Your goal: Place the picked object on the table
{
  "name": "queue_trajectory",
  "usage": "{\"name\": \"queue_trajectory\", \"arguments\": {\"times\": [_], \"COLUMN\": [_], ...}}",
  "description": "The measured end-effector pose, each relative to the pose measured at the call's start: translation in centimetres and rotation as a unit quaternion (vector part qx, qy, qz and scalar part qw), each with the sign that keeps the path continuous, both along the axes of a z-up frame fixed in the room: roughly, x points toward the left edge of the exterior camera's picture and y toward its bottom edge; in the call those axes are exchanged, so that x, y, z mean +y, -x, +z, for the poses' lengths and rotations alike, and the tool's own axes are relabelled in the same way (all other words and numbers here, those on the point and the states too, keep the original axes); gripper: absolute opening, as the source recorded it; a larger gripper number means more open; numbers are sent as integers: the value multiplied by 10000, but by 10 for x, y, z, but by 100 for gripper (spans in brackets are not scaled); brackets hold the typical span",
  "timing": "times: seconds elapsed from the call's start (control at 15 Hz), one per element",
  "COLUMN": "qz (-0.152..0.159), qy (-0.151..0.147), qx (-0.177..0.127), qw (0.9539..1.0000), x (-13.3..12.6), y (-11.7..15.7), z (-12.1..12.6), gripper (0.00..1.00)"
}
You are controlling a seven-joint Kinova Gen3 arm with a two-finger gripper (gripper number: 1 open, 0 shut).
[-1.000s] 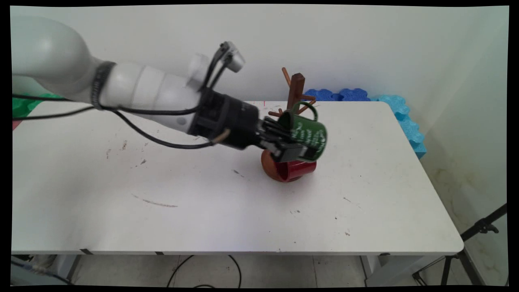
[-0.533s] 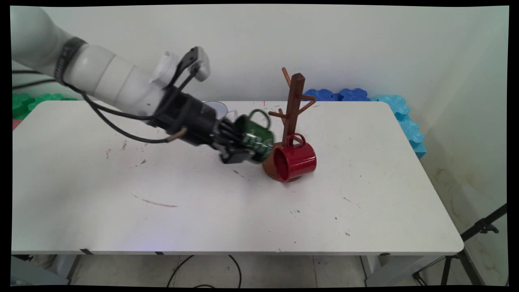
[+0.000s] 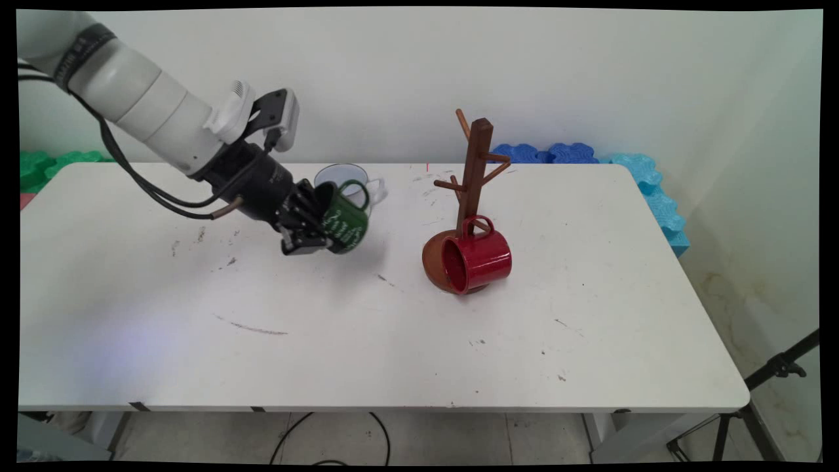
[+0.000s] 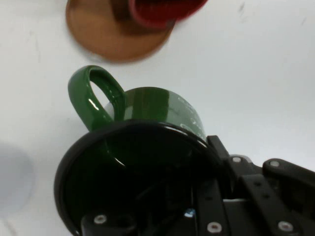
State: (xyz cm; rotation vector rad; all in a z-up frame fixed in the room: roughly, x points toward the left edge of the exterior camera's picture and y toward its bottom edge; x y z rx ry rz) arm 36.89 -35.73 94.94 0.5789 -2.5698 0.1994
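Observation:
My gripper (image 3: 313, 231) is shut on the rim of a dark green mug (image 3: 345, 223) with white lettering, held tilted above the table's left-centre. In the hand view the green mug (image 4: 147, 128) fills the frame, its handle (image 4: 91, 96) up and to the left, with one finger inside the rim and one outside. Behind it on the table stands a pale blue-white mug (image 3: 341, 177). To the right is a brown wooden mug tree (image 3: 476, 170) with a red mug (image 3: 476, 260) hanging on a low peg over its round base (image 4: 115, 34).
The white table (image 3: 393, 341) has scuff marks across it. Blue foam mats (image 3: 649, 190) lie along its far right edge and green ones (image 3: 39, 164) at the far left. A tripod leg (image 3: 773, 373) stands off the table's right corner.
The arm has swung left and back with the green mug in its grip, away from the mug tree. This uncovered the red mug and the pale mug.

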Motion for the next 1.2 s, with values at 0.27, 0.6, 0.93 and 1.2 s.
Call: {"name": "queue_trajectory", "arguments": {"times": [0.27,0.6,0.93,1.2], "qz": [-278,-554,-787,-945], "qy": [119,151,89,-52], "qx": [-516,-948,-1325,-1489], "qw": [9982,9938,9880,9843], "x": [-17,-35,-53,-61], "y": [-9,-11,-10,-2], "z": [-11,-28,-48,-61], "gripper": [0,0,0,0]}}
